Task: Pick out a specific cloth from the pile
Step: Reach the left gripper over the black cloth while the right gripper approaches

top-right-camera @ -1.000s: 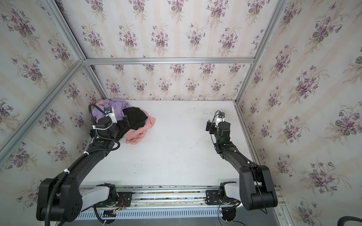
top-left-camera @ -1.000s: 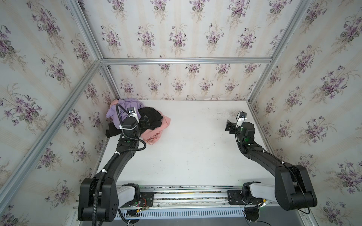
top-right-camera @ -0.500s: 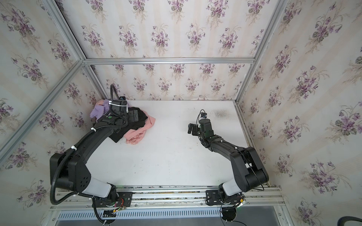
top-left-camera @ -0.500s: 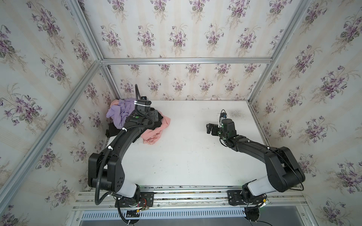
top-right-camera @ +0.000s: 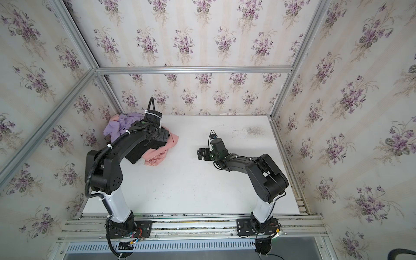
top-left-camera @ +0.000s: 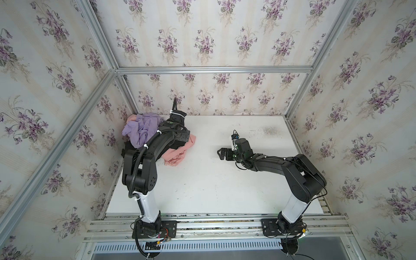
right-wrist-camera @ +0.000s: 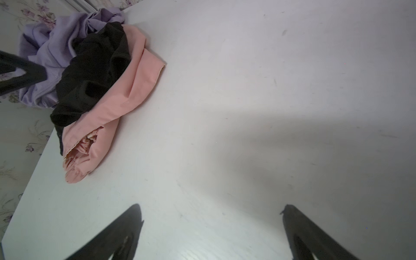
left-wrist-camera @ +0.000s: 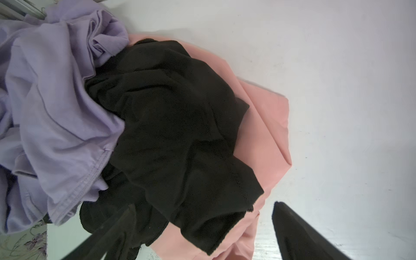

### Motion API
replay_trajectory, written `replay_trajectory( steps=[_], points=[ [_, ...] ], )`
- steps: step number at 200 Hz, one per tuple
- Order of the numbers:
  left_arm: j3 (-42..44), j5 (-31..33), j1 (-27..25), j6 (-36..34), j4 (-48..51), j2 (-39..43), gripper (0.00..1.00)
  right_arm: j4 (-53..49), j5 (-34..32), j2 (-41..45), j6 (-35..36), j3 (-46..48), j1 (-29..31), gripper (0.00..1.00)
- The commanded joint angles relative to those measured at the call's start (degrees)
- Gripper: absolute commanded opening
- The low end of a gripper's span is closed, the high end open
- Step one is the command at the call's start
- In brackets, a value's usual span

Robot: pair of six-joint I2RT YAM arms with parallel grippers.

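Three cloths made up the pile [right-wrist-camera: 85, 74], heaped on the white table [right-wrist-camera: 270, 101]. The black cloth [left-wrist-camera: 175, 135] lay crumpled in the middle of the pile. On one side it lapped over the salmon-pink cloth [left-wrist-camera: 270, 126], and on the other it was tucked partly under a hem of the lilac-purple cloth [left-wrist-camera: 51, 108].

The left gripper [left-wrist-camera: 204, 204] hung directly over the pile with its jaws spread wide and nothing held between them. One finger [left-wrist-camera: 112, 231] showed in front of the black cloth's edge, and the other [left-wrist-camera: 299, 234] showed over bare table just beside the pile's pink edge. Whether either finger touched fabric could not be told.

The right gripper [right-wrist-camera: 211, 206] was well apart from the pile, over bare table. Its jaws were also wide and empty, and it was turned toward the pile in both top views [top-left-camera: 222, 154].
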State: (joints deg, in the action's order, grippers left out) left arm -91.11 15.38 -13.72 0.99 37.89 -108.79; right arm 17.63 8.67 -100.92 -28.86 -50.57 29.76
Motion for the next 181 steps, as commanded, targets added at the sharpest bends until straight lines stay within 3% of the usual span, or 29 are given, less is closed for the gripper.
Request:
replay_trajectory(
  steps=[1,101,138,181],
  points=[
    [-2.8,2.5,-0.5,-2.2,2.8,-3.0,0.96,2.2,-0.4,-0.8,0.4,-0.8,0.2,1.00],
    [-6.1,1.8,-0.9,-1.5,4.1,-11.0,0.91,2.8,0.2,-4.4,-0.6,-3.3,3.7,1.00],
    [-6.3,2.6,-0.9,-1.4,4.2,-12.1,0.83,2.9,0.6,-5.1,-0.8,-4.0,4.4,1.00],
    [-6.7,3.9,-0.9,-1.3,4.3,-12.1,0.64,3.0,0.1,-5.2,-0.8,-3.7,4.5,1.00]
  ],
)
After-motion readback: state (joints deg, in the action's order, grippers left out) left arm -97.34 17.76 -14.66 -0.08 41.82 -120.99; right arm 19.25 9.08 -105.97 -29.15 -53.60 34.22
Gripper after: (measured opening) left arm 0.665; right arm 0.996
